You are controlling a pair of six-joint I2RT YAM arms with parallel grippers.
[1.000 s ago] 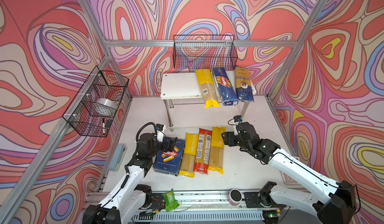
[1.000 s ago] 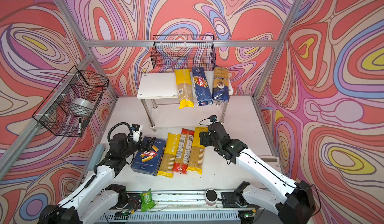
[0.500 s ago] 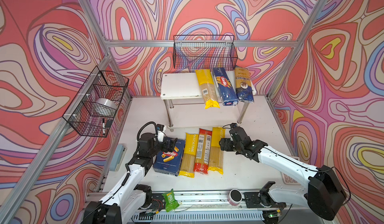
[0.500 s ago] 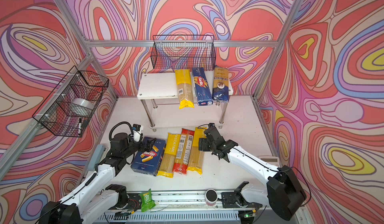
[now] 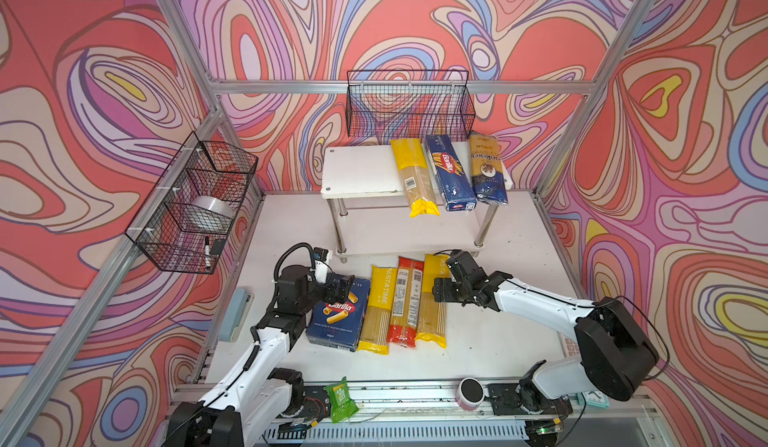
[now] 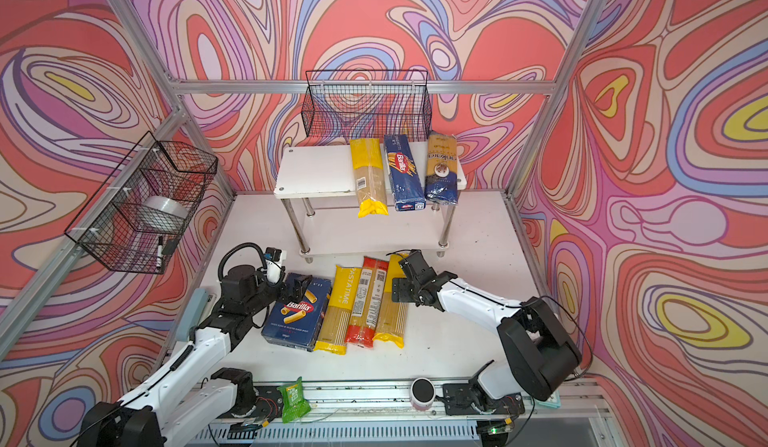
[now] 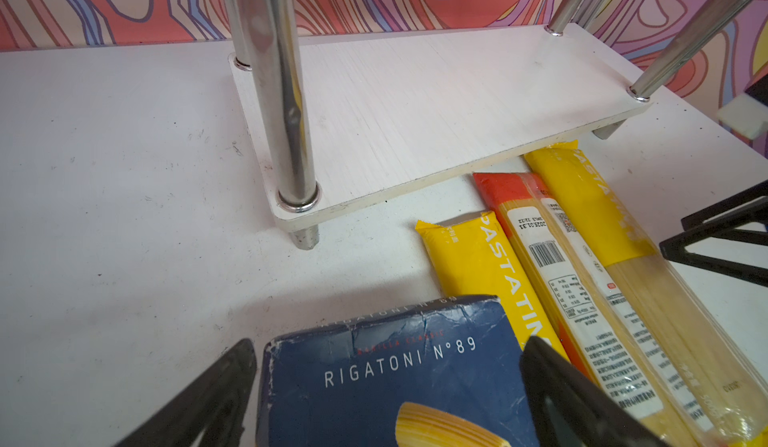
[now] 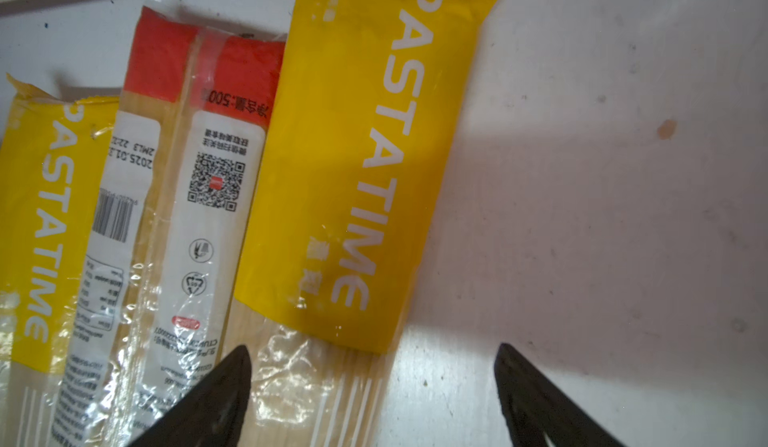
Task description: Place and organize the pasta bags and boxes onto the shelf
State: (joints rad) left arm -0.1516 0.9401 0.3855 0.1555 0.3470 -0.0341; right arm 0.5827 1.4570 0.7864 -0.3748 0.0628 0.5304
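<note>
We count seven pasta packs: two boxes and five bags. Three of them lie side by side on the top board of the shelf (image 5: 357, 170), which has two white boards and four chrome legs. These three are the first yellow bag (image 5: 415, 179), the spaghetti box (image 5: 451, 173) and the dark blue bag (image 5: 487, 170), and their near ends overhang the board's front edge.

The other four lie in one close row on the table (image 5: 498, 341), just in front of the shelf. They are the rigatoni box (image 5: 338, 320), the second yellow bag (image 5: 376, 312), the one red bag (image 5: 405, 303) and the third yellow bag (image 5: 432, 312). The third yellow bag's far end reaches the front edge of the shelf's lower board. The red bag stops just short of it, and the other two lie a little further out.

The left fingers (image 7: 232, 366) stand wide, one on each side of the rigatoni box's shelf-facing end, and the box lies flat. The right fingers (image 8: 216, 395) are also spread wide and hold nothing. One is over the seam between the red bag and the third yellow bag, the other over bare table.

We also count two wire baskets. One (image 5: 409, 104) hangs on the wall behind and above the shelf, and the other (image 5: 195, 204) hangs well apart from it.
</note>
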